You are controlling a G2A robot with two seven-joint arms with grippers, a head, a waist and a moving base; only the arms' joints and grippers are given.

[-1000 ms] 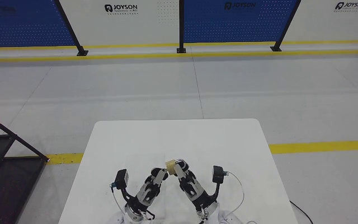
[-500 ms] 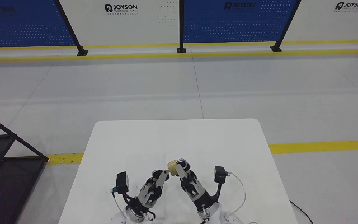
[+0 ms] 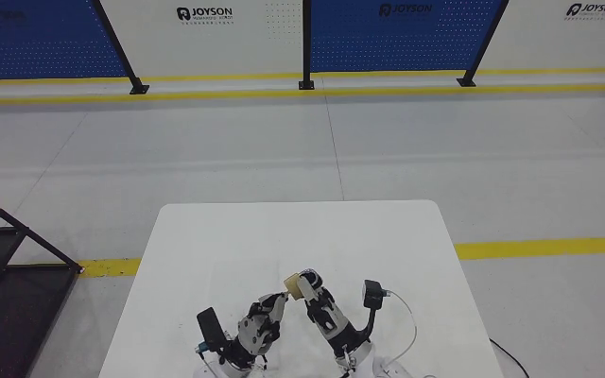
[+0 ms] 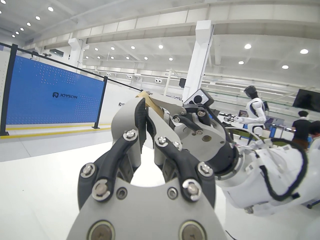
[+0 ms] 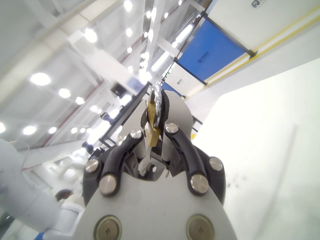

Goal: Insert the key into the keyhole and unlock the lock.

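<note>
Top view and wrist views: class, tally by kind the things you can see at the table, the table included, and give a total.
Pincers: 2 (left pincer, right pincer)
Lock: 1
Table: 1
Total: 4

Grey floor [image 3: 378, 151], blue fence panels [image 3: 397, 33]

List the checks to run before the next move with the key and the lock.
1. Grip on the lock: ok, the right gripper is shut on it.
2. Closure of the left gripper: ok, shut.
3. Hold on the key by the left gripper: cannot tell.
4. Direction the keyhole faces: cannot tell.
5. Closeness of the left gripper to the lock: ok, right beside it in the top view.
6. Clearance between the lock and the table: ok, held up in the air.
</note>
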